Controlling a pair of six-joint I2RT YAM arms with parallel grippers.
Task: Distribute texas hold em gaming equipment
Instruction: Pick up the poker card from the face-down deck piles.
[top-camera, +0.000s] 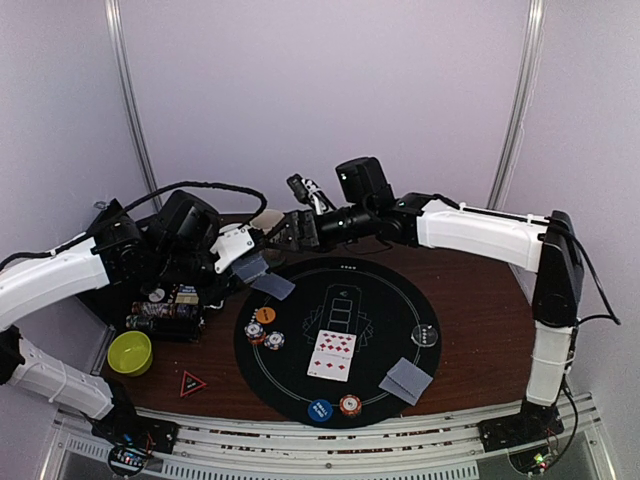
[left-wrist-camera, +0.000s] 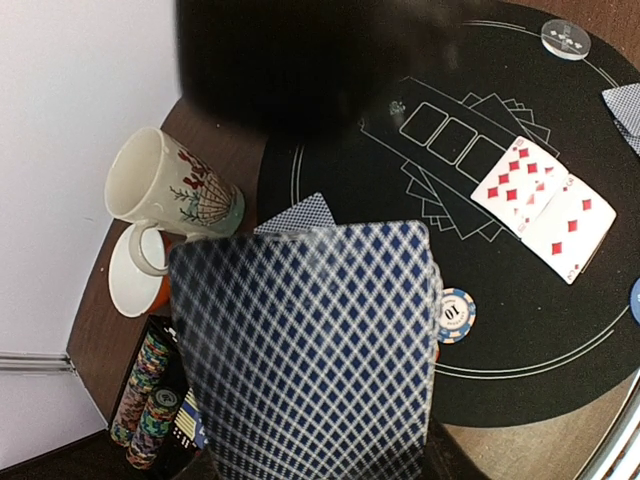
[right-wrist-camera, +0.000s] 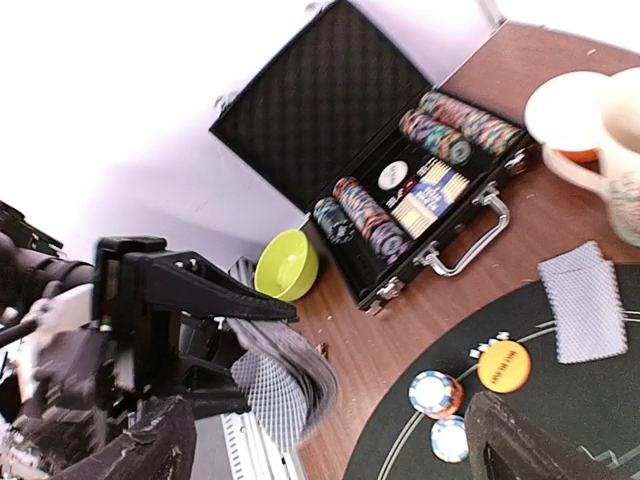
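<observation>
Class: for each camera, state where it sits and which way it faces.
Top external: above, behind the bases, looking down on the round mat; left arm and right arm show.
Left wrist: looks down past its held deck at the mat.
Right wrist: faces the chip case; own fingers show.
Shared: wrist views both show deck and chip case.

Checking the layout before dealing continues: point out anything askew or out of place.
The deck in the left fingers is splayed, its cards fanning and curling instead of sitting square. The face-up diamond cards lie off the printed card boxes, not on them.
</observation>
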